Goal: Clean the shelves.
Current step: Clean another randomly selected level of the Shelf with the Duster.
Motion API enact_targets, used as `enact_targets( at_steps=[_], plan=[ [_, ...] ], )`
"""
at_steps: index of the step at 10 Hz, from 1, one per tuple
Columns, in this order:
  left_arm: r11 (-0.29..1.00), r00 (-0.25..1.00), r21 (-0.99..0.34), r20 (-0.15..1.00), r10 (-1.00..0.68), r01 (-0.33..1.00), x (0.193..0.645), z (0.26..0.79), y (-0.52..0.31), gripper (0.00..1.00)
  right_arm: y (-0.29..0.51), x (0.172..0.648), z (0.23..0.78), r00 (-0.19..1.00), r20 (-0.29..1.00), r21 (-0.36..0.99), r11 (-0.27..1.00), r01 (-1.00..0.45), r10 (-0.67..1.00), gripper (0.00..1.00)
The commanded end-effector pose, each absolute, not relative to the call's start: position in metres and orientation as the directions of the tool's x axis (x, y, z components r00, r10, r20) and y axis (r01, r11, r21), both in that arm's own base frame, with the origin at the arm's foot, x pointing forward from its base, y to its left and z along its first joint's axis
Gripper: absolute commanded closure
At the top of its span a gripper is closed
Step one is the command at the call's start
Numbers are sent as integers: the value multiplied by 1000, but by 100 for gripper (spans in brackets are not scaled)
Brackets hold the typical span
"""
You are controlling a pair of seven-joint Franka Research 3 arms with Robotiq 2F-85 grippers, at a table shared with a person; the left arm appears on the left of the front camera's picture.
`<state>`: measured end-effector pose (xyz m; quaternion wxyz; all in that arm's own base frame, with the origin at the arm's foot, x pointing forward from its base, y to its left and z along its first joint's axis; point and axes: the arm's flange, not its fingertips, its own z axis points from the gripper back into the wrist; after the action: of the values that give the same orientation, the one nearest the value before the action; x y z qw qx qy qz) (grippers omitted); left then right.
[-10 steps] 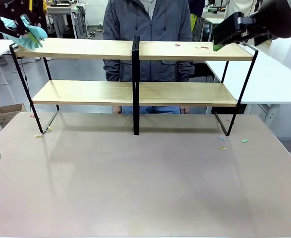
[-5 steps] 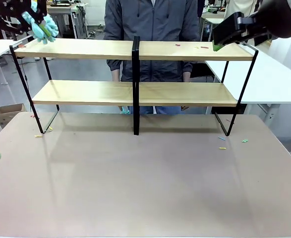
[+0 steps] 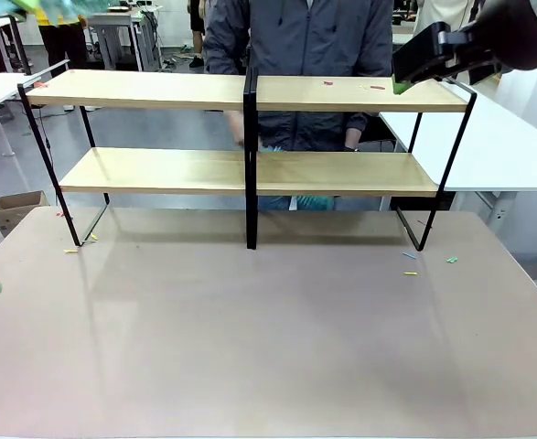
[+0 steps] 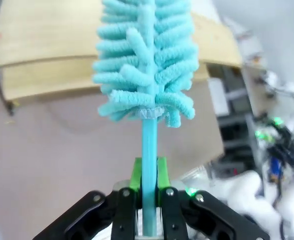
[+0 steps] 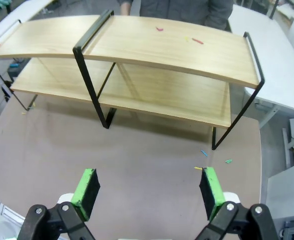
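Observation:
The shelves [image 3: 250, 91] stand across the table's far half: two light-wood boards in a black frame with a central upright. A few small red bits [image 3: 327, 83] lie on the right half of the top board [image 5: 177, 45]. My left gripper [image 4: 148, 172] is shut on the thin handle of a teal fluffy duster [image 4: 144, 55], held well above the shelves [image 4: 46, 40]. In the front view the duster is a teal blur [image 3: 53, 7] at the top-left edge. My right gripper [image 5: 150, 190] is open and holds nothing; it hangs by the top board's right end [image 3: 403, 80].
A person [image 3: 295, 46] stands right behind the shelves. Small coloured scraps lie on the table by the right leg [image 3: 410, 273] and the left leg [image 3: 69, 251]. White tables [image 3: 488, 137] flank the scene, and a cardboard box [image 3: 16, 206] sits on the floor at left.
My left gripper has lifted the duster from the top board's left end, up and nearly out of the front view. The person has shifted right. The right arm has not moved.

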<state>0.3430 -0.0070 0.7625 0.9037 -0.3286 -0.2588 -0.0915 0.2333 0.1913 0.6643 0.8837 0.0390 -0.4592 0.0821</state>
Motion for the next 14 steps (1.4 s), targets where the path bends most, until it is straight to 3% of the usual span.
enact_targets(
  at_steps=[1, 2, 3, 6, 7, 8, 13, 14],
  plan=[
    [616, 836, -601, 513, -192, 510, 348, 787, 59, 100, 192, 233, 665, 563, 819, -5, 983, -183, 109, 0],
    [534, 791, -603, 560, -247, 593, 340, 790, 97, 100, 192, 233, 665, 563, 819, -5, 983, -183, 109, 0],
    [515, 777, -620, 609, -158, 592, 331, 791, 137, 100, 192, 233, 665, 563, 819, -5, 983, -183, 109, 0],
    [484, 791, -705, 611, 43, 518, 314, 772, 200, 100, 192, 233, 665, 563, 819, -5, 983, -183, 109, 0],
    [515, 838, -747, 537, 96, 420, 319, 757, 206, 100, 192, 233, 665, 563, 819, -5, 983, -183, 109, 0],
    [508, 788, -681, 616, 6, 528, 303, 773, 208, 100, 192, 233, 665, 563, 819, -5, 983, -183, 109, 0],
    [508, 788, -681, 616, 6, 528, 303, 773, 208, 100, 192, 233, 665, 563, 819, -5, 983, -183, 109, 0],
    [521, 807, -692, 590, 10, 499, 304, 772, 205, 88, 192, 233, 665, 563, 819, -5, 983, -183, 109, 0]
  ],
)
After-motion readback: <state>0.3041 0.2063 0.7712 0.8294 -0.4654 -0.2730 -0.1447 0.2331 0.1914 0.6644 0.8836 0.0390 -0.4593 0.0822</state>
